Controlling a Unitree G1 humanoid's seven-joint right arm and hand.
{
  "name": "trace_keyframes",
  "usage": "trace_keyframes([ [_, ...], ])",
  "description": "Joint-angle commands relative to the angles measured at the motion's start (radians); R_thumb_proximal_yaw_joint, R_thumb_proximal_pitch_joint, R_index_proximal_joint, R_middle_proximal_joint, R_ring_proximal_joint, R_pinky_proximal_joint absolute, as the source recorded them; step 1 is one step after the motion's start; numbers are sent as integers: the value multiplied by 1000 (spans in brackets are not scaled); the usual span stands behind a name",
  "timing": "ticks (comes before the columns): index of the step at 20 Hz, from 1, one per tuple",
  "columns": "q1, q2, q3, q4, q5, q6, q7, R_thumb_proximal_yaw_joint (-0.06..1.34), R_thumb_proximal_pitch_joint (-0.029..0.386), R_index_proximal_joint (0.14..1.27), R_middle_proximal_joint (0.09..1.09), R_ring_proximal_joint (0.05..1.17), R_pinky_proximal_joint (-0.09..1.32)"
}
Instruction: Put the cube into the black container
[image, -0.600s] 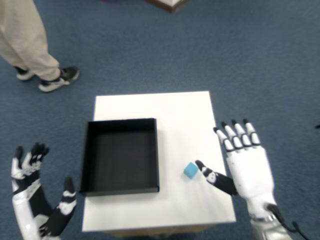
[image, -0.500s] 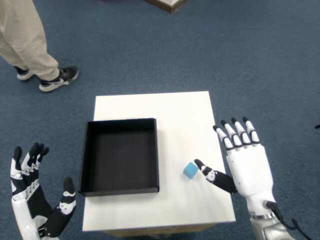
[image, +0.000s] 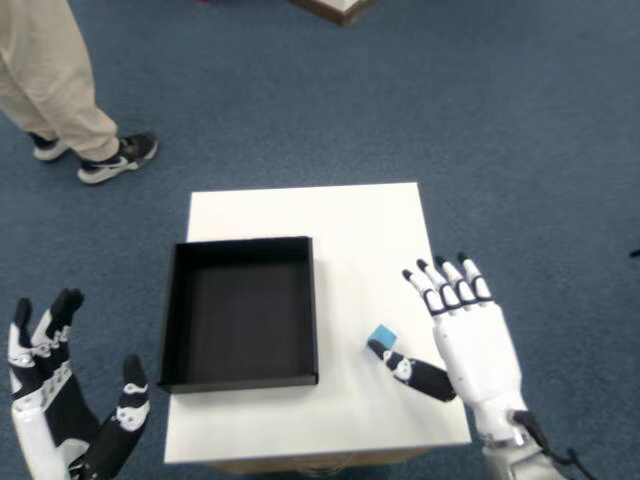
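A small light-blue cube (image: 382, 335) lies on the white table (image: 350, 230), right of the black container (image: 241, 311). The container is a shallow square tray with nothing in it. My right hand (image: 458, 335) hovers over the table's right edge, fingers spread and palm down. Its thumb tip (image: 388, 355) is well above the cube and covers the cube's near edge. The fingers hold nothing. My left hand (image: 60, 410) is open below the table's left front corner.
A person's legs and shoes (image: 100, 150) stand on the blue carpet at the upper left. A brown object's corner (image: 335, 8) shows at the top edge. Carpet surrounds the small table on all sides.
My right hand has moved left and toward the near edge, bringing the thumb over the cube, well above it. The left hand has shifted slightly left. The cube stays in place.
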Motion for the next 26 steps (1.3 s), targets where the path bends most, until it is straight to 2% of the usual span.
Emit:
trace_keyframes([
  [1,-29,-3,5,-15,18,-47,-62,32,-22,343,237,228,121],
  [4,-26,5,17,2,22,-70,-63,75,-13,352,237,225,118],
  [7,-34,17,28,42,23,-82,-58,101,16,364,239,221,105],
  [10,-82,38,35,116,23,-85,-49,127,59,382,242,220,94],
  [13,-154,56,33,211,29,-92,-45,146,83,395,244,219,82],
  [16,-205,57,26,274,38,-117,-56,160,93,408,248,219,76],
  [26,-288,99,22,447,56,-143,-57,209,108,446,254,217,67],
])
